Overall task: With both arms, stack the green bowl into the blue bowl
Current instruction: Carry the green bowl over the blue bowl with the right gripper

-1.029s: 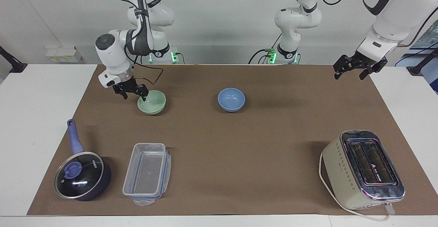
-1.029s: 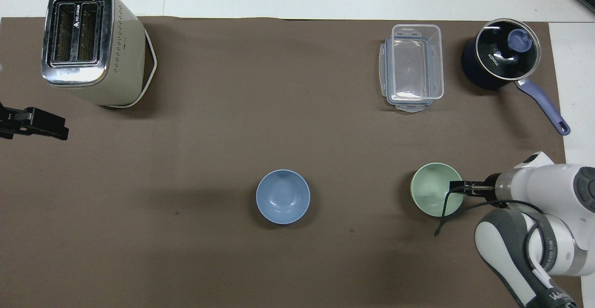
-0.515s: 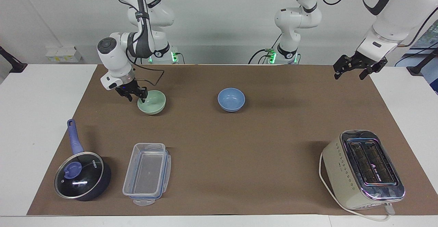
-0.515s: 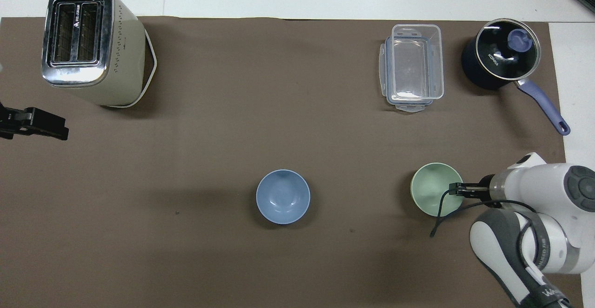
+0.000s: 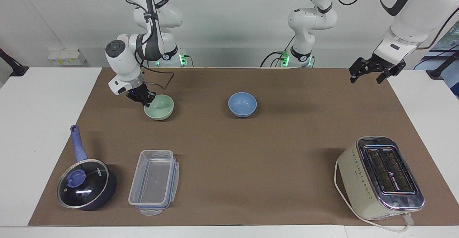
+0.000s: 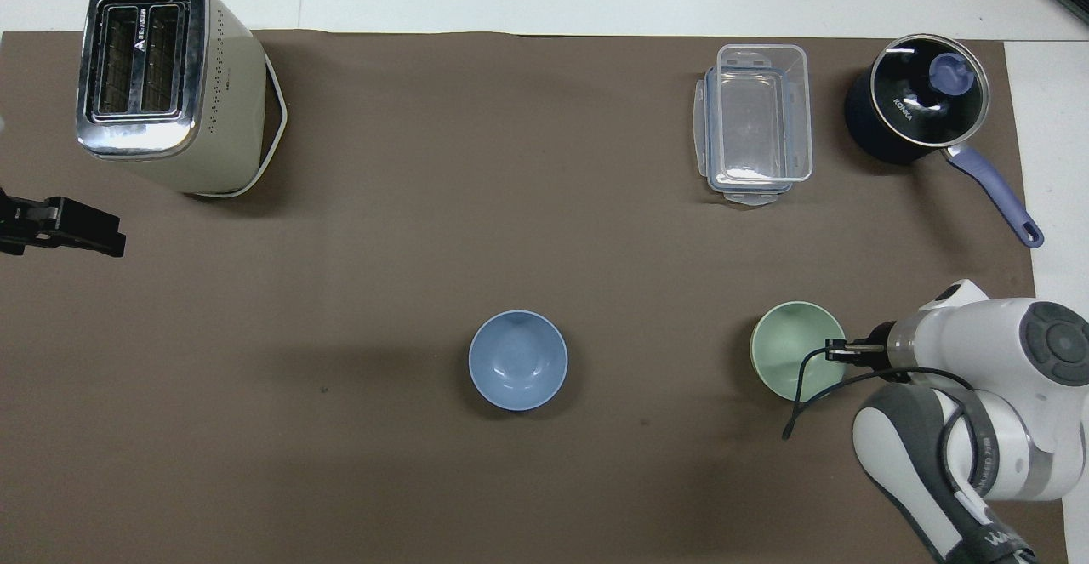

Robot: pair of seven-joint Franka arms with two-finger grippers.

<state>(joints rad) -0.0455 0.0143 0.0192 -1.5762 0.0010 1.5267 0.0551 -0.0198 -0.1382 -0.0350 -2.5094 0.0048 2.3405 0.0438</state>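
Note:
The green bowl (image 5: 161,107) stands on the brown mat toward the right arm's end of the table; it also shows in the overhead view (image 6: 791,350). My right gripper (image 5: 146,101) is down at its rim, on the side toward the right arm's end, and its fingers are pinched on the rim; the overhead view shows it there too (image 6: 838,350). The blue bowl (image 5: 242,104) (image 6: 517,360) stands empty near the middle of the mat, beside the green bowl. My left gripper (image 5: 365,79) hangs open in the air over the mat's edge at the left arm's end, waiting (image 6: 102,236).
A cream toaster (image 5: 382,177) stands far from the robots at the left arm's end. A clear plastic container (image 5: 154,182) and a dark lidded pot with a blue handle (image 5: 84,184) stand far from the robots at the right arm's end.
My right gripper's fingers have closed from a wide spread onto the green bowl's rim, and the wrist has sunk and turned. The bowls and the left arm have not moved.

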